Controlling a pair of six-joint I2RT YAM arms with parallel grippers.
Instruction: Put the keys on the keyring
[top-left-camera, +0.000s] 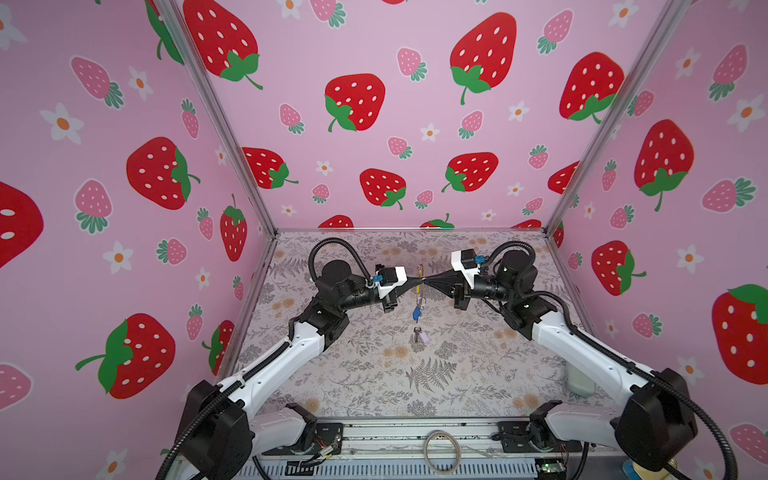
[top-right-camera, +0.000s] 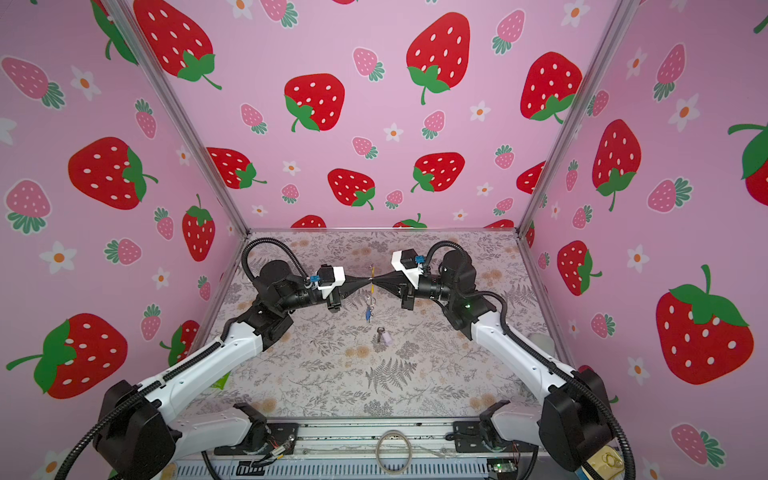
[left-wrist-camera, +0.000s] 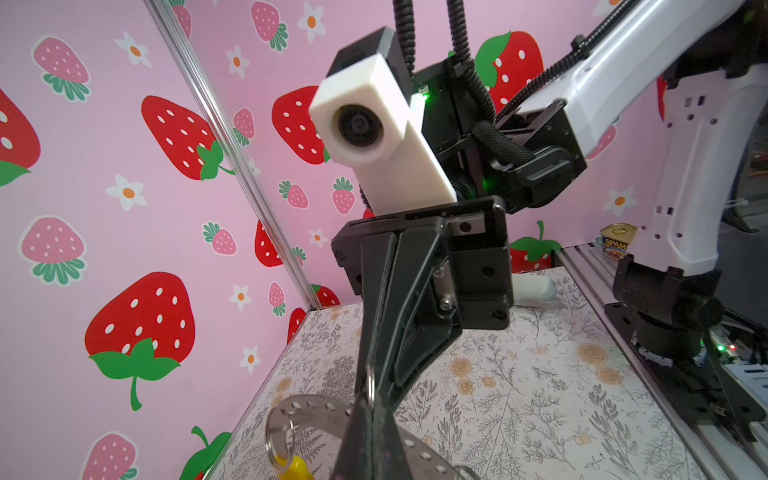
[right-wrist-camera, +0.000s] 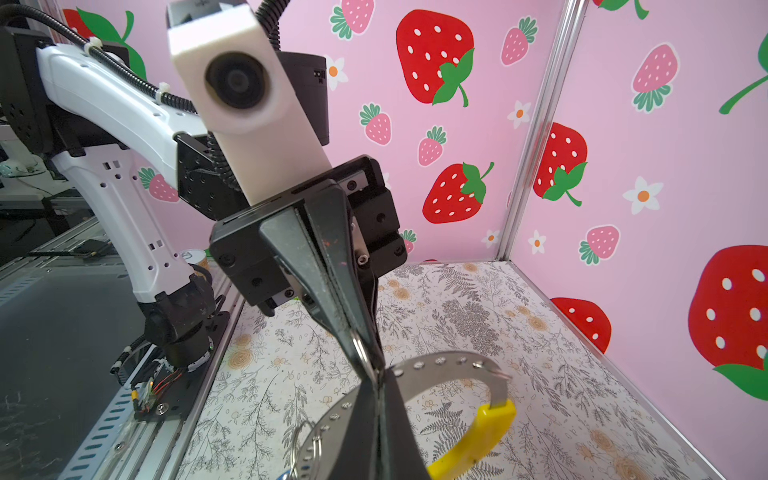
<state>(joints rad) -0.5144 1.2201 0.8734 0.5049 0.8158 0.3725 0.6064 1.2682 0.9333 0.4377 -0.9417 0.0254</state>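
Observation:
The keyring (top-left-camera: 420, 271) (top-right-camera: 372, 271) hangs edge-on above the middle of the table. It is a perforated grey band (right-wrist-camera: 440, 362) with a yellow section (right-wrist-camera: 478, 436). My left gripper (top-left-camera: 417, 281) (left-wrist-camera: 371, 405) and right gripper (top-left-camera: 427, 282) (right-wrist-camera: 379, 380) meet tip to tip on it. Both are shut on the band, with a small metal loop (left-wrist-camera: 370, 383) pinched where the tips meet. The blue-tagged key (top-left-camera: 416, 312) (top-right-camera: 368, 313) dangles from the ring's low end. On the table just in front lies the lilac-tagged key (top-left-camera: 420, 335) (top-right-camera: 384, 336), apart from both grippers.
A plain pale hoop (top-left-camera: 441, 451) lies on the front rail between the arm bases. A pale grey-green rounded case lies by the right wall. A Spam can (left-wrist-camera: 617, 245) sits outside the frame. Pink strawberry walls close in three sides of the table.

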